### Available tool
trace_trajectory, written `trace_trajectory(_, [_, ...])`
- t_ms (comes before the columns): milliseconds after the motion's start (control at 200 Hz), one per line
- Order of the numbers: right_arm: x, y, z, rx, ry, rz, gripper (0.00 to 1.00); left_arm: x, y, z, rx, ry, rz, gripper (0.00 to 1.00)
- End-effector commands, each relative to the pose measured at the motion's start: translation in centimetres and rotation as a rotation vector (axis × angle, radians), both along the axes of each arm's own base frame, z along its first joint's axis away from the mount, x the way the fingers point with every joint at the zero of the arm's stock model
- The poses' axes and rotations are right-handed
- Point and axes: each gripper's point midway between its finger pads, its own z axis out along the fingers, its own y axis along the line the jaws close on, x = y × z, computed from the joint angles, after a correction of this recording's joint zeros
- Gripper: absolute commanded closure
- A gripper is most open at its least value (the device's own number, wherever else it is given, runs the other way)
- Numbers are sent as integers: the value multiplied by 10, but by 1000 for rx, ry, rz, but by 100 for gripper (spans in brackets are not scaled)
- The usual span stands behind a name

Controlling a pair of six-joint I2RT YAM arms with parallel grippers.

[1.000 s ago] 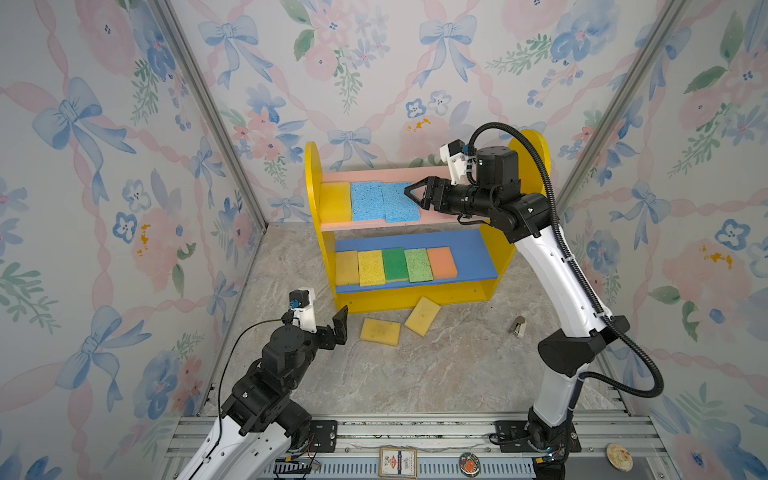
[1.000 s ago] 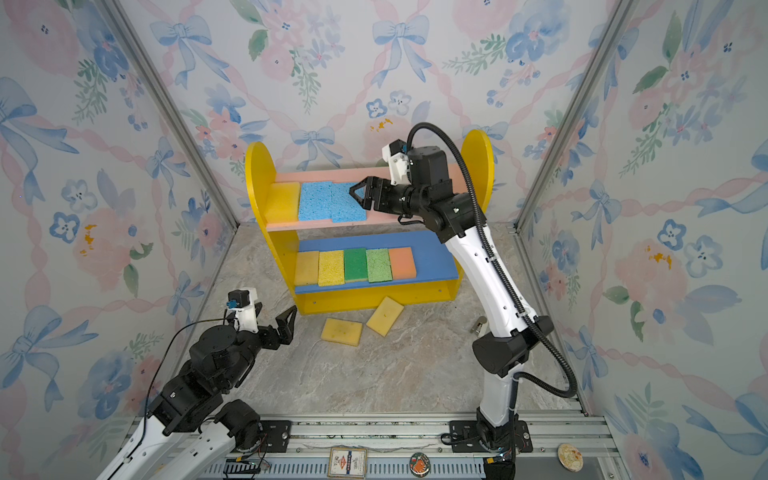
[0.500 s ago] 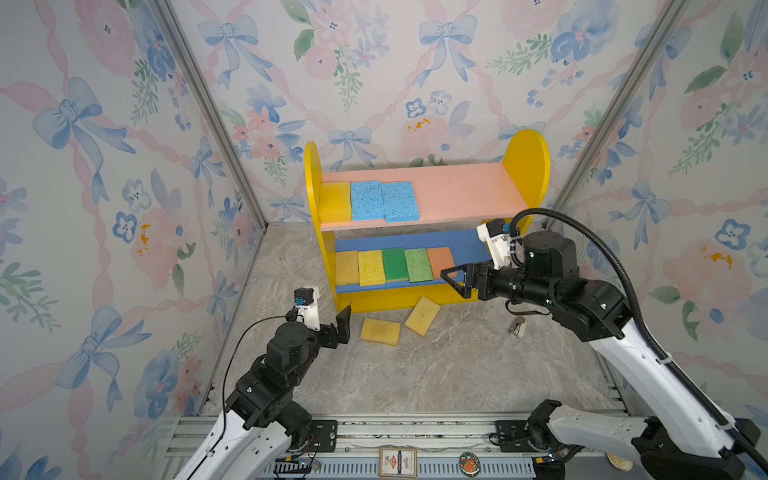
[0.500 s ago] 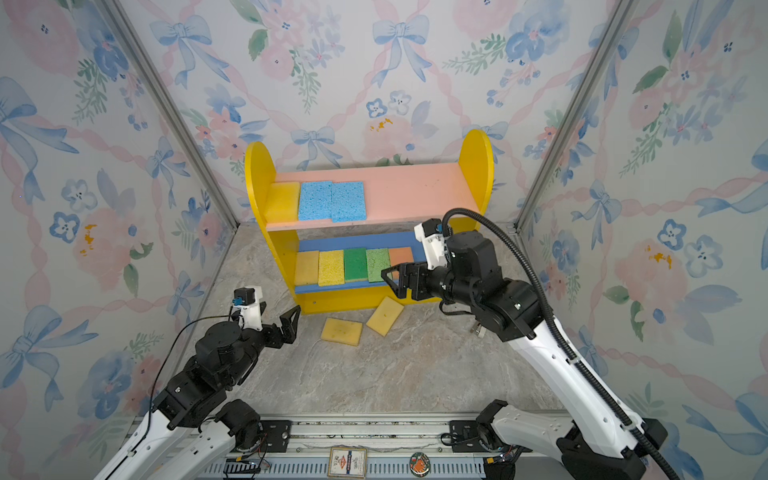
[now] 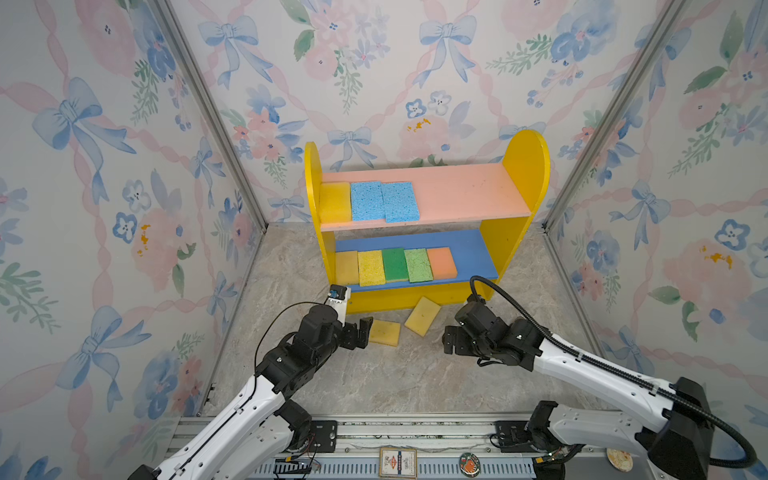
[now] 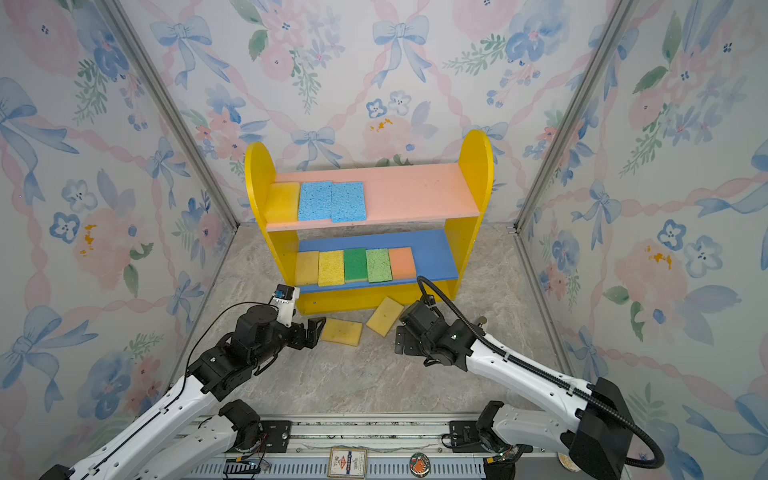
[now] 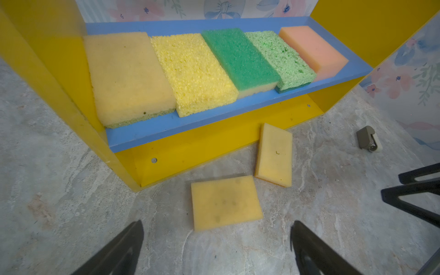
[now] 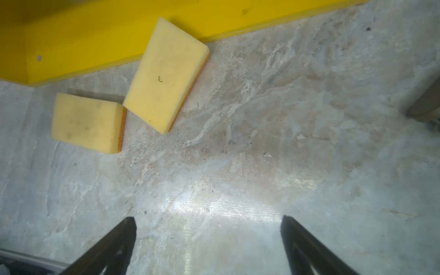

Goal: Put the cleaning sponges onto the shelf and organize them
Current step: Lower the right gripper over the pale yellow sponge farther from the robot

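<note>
The shelf (image 5: 525, 166) stands against the back wall. Its pink upper board holds a yellow sponge (image 5: 334, 202) and two light blue sponges (image 5: 365, 200). Its blue lower board (image 5: 473, 253) holds a row of several: two yellow, dark green (image 5: 395, 264), light green and orange (image 5: 441, 262). Two yellow sponges lie on the floor in front, one flat (image 5: 385, 332) (image 7: 226, 202) and one angled against the base strip (image 5: 422, 316) (image 8: 164, 73). My left gripper (image 5: 361, 330) (image 7: 217, 223) is open just short of the flat one. My right gripper (image 5: 446, 340) (image 8: 208, 218) is open and empty over bare floor, right of the angled one.
A small grey clip-like object (image 7: 366, 139) lies on the marble floor to the right of the shelf, behind the right arm. Floral walls close in on three sides. A metal rail (image 5: 415, 424) runs along the front edge.
My right gripper left the upper board, came down to the floor right of the loose sponges and opened wider. My left gripper moved forward towards the flat yellow sponge.
</note>
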Motion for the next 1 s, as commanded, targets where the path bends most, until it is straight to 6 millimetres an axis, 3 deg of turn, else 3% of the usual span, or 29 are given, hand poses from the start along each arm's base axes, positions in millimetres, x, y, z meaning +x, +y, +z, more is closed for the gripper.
trace_trajectory(0, [31,24,11,43,-113,-144,3,1,6,14,9,-68,14,2])
trace_trajectory(345, [77,89,-19,86,-139,-174,3,-1,9,17,-10,-94,13,2])
trace_trajectory(365, [78,91,-28,64,-126,-173,3,-1,9,17,-10,-94,13,2])
trace_trajectory(675, [90,103,-58,-3,-92,-192,3,-3,7,21,-19,-107,-4,2])
trace_trajectory(995, [92,94,-79,-82,-88,-200,3,-3,7,23,-23,-113,-7,2])
